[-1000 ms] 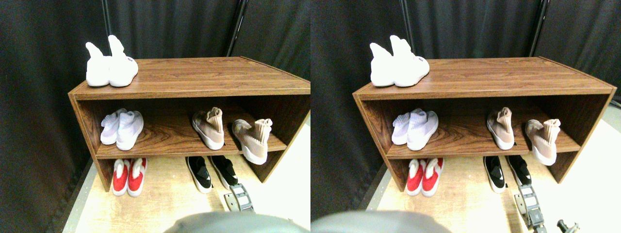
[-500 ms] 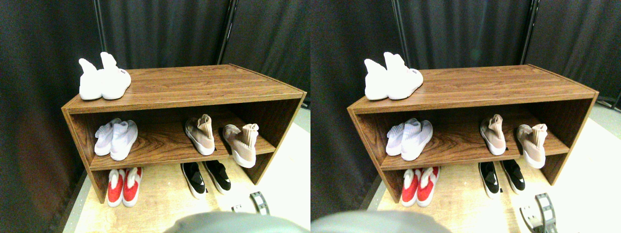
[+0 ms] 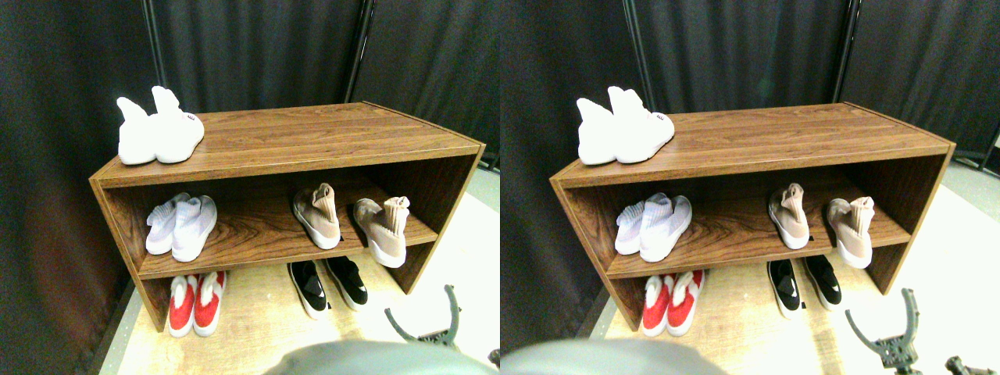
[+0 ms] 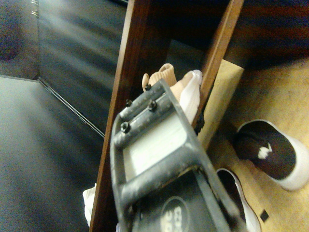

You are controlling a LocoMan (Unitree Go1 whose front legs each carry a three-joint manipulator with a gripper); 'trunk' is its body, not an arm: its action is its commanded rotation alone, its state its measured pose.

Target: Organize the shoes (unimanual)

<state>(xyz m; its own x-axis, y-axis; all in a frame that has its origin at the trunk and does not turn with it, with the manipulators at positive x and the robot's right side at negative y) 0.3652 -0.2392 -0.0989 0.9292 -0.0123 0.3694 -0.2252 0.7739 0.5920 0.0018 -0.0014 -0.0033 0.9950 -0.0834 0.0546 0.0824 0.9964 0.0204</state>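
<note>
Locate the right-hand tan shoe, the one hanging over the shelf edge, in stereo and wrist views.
Stereo pair view: right-hand tan shoe at the right end of the middle shelf, toe sticking out past the front edge.
Wrist view: same shoe just beyond the jaw frame, partly hidden by it, against the shelf edge.
Shared landmark: black shoes on the floor under that shelf, one clear in wrist view.

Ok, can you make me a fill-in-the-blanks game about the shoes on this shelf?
1. The white shoes sit on the ____ of the wooden shelf.
2. The red shoes and the black shoes stand on the ____.
3. The beige shoes are on the middle board, and one sticks out over its ____.

Missing words: top; floor; edge
</note>
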